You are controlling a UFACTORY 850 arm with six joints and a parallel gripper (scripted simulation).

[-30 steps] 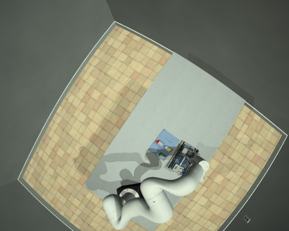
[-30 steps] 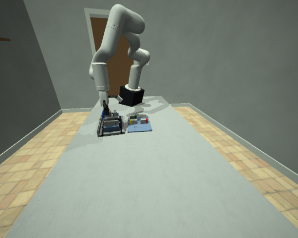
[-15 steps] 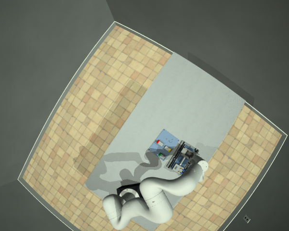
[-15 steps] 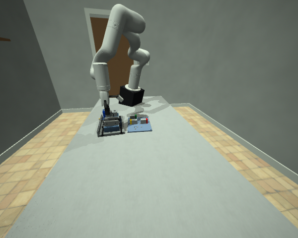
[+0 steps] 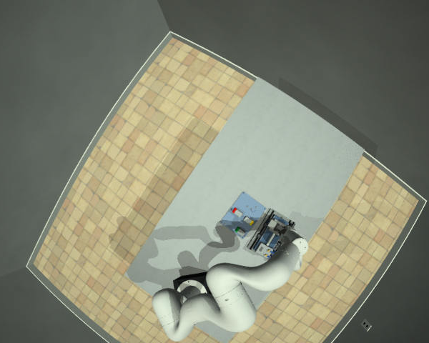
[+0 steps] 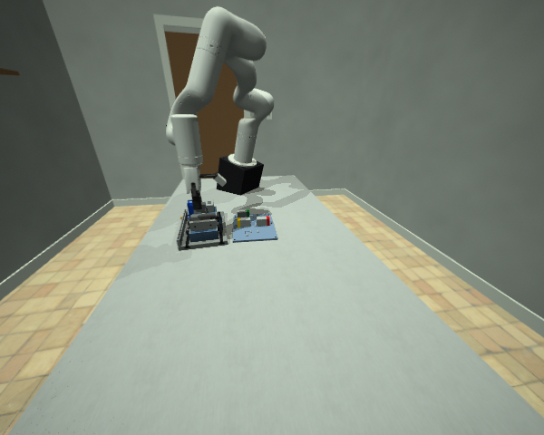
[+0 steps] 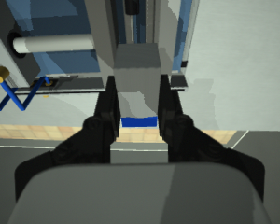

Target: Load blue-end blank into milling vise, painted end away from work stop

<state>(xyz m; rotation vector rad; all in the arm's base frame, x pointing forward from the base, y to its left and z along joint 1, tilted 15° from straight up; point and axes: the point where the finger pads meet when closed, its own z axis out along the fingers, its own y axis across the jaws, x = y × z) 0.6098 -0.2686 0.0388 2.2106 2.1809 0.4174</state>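
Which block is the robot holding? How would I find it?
Follow the white arm down to the vise beside the light-blue plate. The black gripper pinches a grey block there. Its end is blue; the plate's blocks have red, yellow and green ends.

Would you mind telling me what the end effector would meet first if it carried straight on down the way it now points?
Probably the milling vise: the end effector, shut on the blue-ended blank, points down over the vise. Which part comes first is unclear.
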